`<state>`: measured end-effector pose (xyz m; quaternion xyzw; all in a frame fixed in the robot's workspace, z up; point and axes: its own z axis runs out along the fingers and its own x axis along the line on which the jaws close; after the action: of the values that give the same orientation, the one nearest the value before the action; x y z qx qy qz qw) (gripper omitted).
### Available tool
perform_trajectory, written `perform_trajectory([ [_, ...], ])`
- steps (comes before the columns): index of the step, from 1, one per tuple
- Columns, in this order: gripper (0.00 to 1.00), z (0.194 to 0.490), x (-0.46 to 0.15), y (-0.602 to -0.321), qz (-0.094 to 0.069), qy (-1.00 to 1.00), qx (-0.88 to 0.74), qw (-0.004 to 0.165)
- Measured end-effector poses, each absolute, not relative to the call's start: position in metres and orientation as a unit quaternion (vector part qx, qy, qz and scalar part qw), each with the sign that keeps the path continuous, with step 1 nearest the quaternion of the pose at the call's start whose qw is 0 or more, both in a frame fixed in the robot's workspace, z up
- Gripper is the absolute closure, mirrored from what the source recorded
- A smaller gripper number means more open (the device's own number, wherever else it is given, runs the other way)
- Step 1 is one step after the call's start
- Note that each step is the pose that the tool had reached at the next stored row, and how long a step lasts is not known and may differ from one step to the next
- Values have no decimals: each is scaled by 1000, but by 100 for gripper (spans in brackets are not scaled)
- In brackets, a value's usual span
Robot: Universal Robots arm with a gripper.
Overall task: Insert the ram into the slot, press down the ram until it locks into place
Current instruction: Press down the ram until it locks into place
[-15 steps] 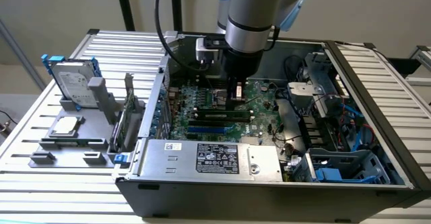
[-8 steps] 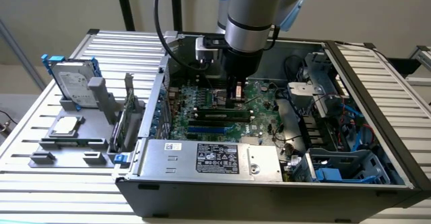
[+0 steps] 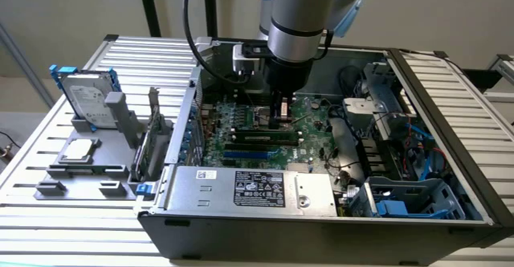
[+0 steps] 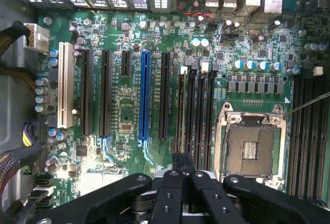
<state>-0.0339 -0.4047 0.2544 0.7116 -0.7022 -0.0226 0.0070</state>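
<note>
The ram [image 3: 261, 138] is a thin green stick with dark chips, standing on edge in a black memory slot with white end latches [image 3: 300, 136] on the motherboard [image 3: 241, 113]. In the wrist view the ram [image 4: 180, 110] shows edge-on in the outermost of several parallel black slots, and the neighbouring slots [image 4: 200, 110] hold nothing. My gripper [image 3: 280, 124] reaches straight down into the case, at the ram's top edge and toward its end on the exterior view's right. The gripper [image 4: 183, 157] has its fingers [image 4: 177, 168] shut together. Whether they touch the ram I cannot tell.
A blue slot [image 3: 249, 154] lies nearer the power supply [image 3: 241, 189]; it appears again as the blue slot [image 4: 144, 95]. The bare CPU socket [image 4: 252, 147] sits beside the memory slots. Cables [image 3: 345, 153] and drive cages [image 3: 410, 201] crowd the case's right. A hard drive [image 3: 88, 101] stands on a grey fixture outside.
</note>
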Motion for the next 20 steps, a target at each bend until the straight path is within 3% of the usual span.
perform_trajectory([
  [20,90,236,-41,-399,-17,-700,714,1],
])
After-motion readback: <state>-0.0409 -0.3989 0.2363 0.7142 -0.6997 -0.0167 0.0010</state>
